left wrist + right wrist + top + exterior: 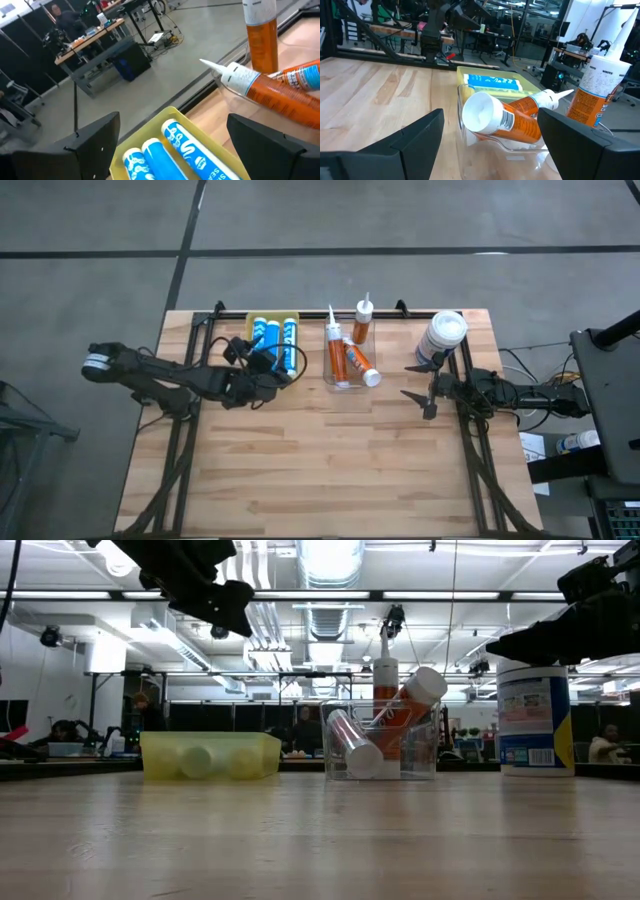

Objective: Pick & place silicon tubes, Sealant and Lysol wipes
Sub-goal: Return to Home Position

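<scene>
Three blue-and-white tubes (273, 335) lie side by side in a yellow tray (251, 320) at the table's far edge. Two orange sealant tubes (350, 358) lie in a clear bin (330, 378); a third (363, 322) stands upright at its far side. The white Lysol canister (441, 338) stands on its base at the far right. My left gripper (240, 348) hovers open above the yellow tray's left part; the tubes (165, 155) show between its fingers. My right gripper (418, 385) is open, beside the canister on its near side, raised off the table.
A black rail (300, 310) runs along the table's far edge behind the tray and bin. The bare wooden tabletop (320, 470) spreads across the near half. Cables (530, 360) and equipment sit off the table's right edge. People and desks show in the room beyond.
</scene>
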Available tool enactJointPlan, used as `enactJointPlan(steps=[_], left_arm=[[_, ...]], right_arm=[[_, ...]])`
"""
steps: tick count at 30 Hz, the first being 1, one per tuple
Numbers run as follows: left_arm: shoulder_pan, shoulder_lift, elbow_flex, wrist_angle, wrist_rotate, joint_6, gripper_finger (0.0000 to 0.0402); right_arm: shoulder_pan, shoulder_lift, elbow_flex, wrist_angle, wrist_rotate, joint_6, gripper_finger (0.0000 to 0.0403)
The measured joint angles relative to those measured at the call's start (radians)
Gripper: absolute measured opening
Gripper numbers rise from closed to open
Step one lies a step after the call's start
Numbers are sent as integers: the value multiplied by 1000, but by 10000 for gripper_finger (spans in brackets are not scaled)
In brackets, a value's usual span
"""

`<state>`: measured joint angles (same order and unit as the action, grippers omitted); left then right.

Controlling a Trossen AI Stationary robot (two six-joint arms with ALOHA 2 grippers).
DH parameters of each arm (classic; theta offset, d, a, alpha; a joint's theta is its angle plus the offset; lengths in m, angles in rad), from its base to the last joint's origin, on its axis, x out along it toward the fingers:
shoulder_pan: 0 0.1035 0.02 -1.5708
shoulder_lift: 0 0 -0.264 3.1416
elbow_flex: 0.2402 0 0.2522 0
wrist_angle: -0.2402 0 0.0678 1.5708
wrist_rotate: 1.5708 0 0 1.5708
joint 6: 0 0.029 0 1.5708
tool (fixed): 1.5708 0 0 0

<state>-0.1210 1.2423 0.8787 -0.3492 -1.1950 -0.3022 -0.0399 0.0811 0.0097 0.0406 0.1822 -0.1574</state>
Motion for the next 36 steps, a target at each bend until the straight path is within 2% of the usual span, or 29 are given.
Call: enactJointPlan(steps=[6, 8, 13, 16, 19, 21, 28, 33, 36], left_arm=[[6, 4, -31, 0, 22, -107, 361], [6, 4, -54, -2, 105, -91, 361], [12, -3, -104, 69, 542, 186, 361], [13, -20, -114, 197, 753, 384, 361], [13, -19, -115, 252, 979, 536, 361], [12, -19, -113, 251, 1057, 571, 361], [15, -17, -114, 248, 969, 534, 361], [15, -16, -114, 248, 967, 476, 361], [15, -16, -114, 244, 965, 497, 361]], right_arm=[[0, 0, 0, 0, 0, 0, 320], [0, 0, 0, 0, 0, 0, 320], [0, 0, 0, 0, 0, 0, 320], [0, 0, 0, 0, 0, 0, 320], [0, 0, 0, 0, 0, 0, 320], [0, 0, 0, 0, 0, 0, 320], [0, 0, 0, 0, 0, 0, 320], [0, 0, 0, 0, 0, 0, 320], [0, 0, 0, 0, 0, 0, 320]])
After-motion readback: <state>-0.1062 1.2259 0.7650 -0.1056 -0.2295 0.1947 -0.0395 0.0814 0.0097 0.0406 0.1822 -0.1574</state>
